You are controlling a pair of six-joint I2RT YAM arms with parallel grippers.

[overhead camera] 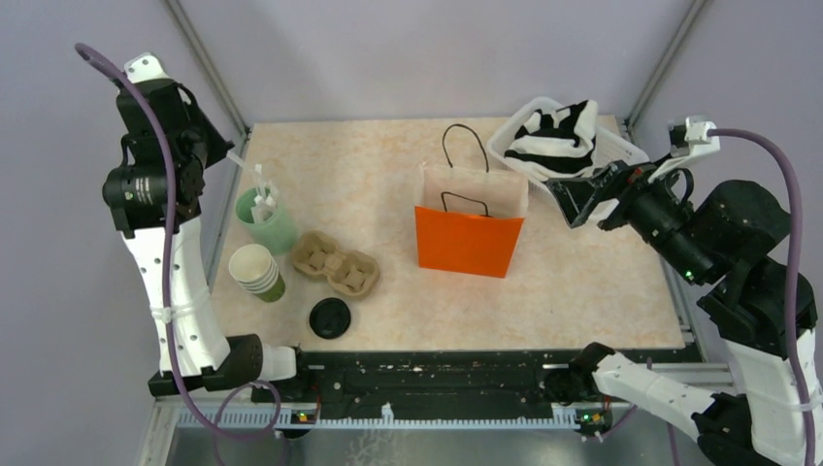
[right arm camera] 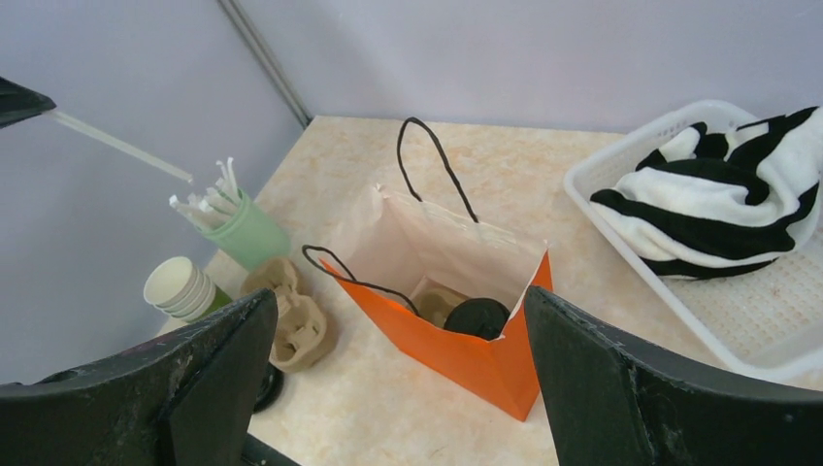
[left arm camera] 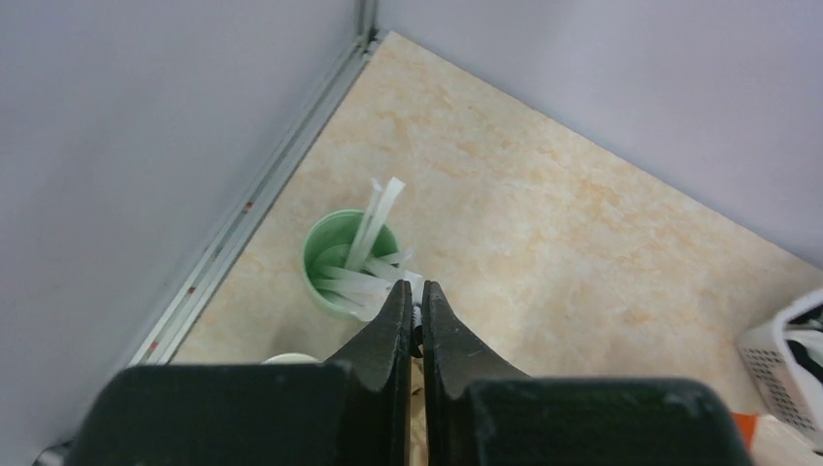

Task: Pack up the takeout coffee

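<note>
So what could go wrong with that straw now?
The left fingers pinch the thin straw only near one end, up in the air, so it might slip out or swing on the way. The bag is light paper with its handles standing up. The straw could snag one and tip the bag, with the coffee inside.

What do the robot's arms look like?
The left arm and right arm have white tube links and chunky black joints. A purple cable runs along each. The left end effector and right end effector each have two black wedge-shaped fingers.
</note>
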